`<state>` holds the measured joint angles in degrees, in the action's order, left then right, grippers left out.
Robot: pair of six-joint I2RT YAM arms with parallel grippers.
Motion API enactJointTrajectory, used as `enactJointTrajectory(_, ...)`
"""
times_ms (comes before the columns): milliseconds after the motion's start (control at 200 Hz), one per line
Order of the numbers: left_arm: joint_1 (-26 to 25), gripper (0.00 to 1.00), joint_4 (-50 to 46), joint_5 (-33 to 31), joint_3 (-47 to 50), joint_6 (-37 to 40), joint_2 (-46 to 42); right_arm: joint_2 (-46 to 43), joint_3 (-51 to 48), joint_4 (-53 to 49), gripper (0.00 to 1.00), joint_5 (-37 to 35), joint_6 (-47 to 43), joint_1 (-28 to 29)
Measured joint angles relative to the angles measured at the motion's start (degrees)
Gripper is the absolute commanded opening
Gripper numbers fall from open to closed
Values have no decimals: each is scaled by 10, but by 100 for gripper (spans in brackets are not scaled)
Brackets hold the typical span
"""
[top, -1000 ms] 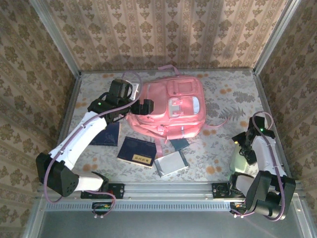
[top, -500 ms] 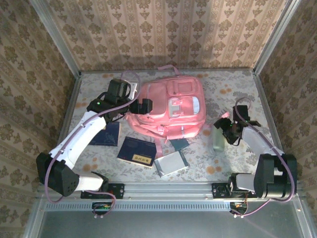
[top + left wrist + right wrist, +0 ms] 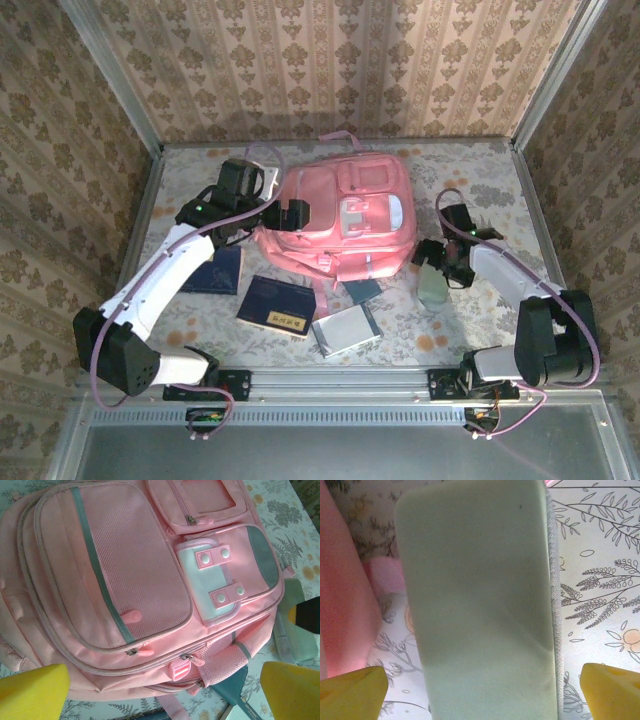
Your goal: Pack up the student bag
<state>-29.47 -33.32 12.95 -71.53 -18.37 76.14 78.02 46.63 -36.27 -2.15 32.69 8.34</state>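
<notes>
Nearest the arm bases, a grey book (image 3: 345, 329) and a dark blue book (image 3: 274, 306) lay flat on the table (image 3: 480, 190). A second blue book (image 3: 216, 271) lay to their left. None were packed.

Further in, on the right, the right gripper (image 3: 441, 262) hung over a pale green case (image 3: 480, 605). Its jaws were spread wide, with a yellow fingertip (image 3: 610, 686) on each side of the case. Bare table showed between tip and case, so nothing was gripped.

The student bag (image 3: 345, 222) lay front-up across the middle and far part of the table. Its pockets looked zipped shut in the left wrist view. The left gripper (image 3: 296, 215) hovered over the bag's left side, jaws fully apart and empty.

Judgement: the step in hand was taking up the green case, with the bag unopened. Next, the right jaws would need to drop and close squarely across the case's width. A zip pull (image 3: 141, 652) would also need drawing before anything could go in.
</notes>
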Motion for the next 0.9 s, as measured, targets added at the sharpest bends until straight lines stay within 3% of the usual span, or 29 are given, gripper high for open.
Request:
enactJointTrajectory(295,0,100,0,4,1,0,0,18,1,-9,100,-43,-52,37)
enactJointTrajectory(655,7,100,5,13,3,0,0,53,1,-12,76,-51,-40,39)
enactJointTrajectory(785,5,100,9,27,4,-3,0,13,0,-22,73,-52,-35,47)
enactJointTrajectory(900,-4,100,9,40,3,-14,0,-81,0,-28,71,-53,-38,79)
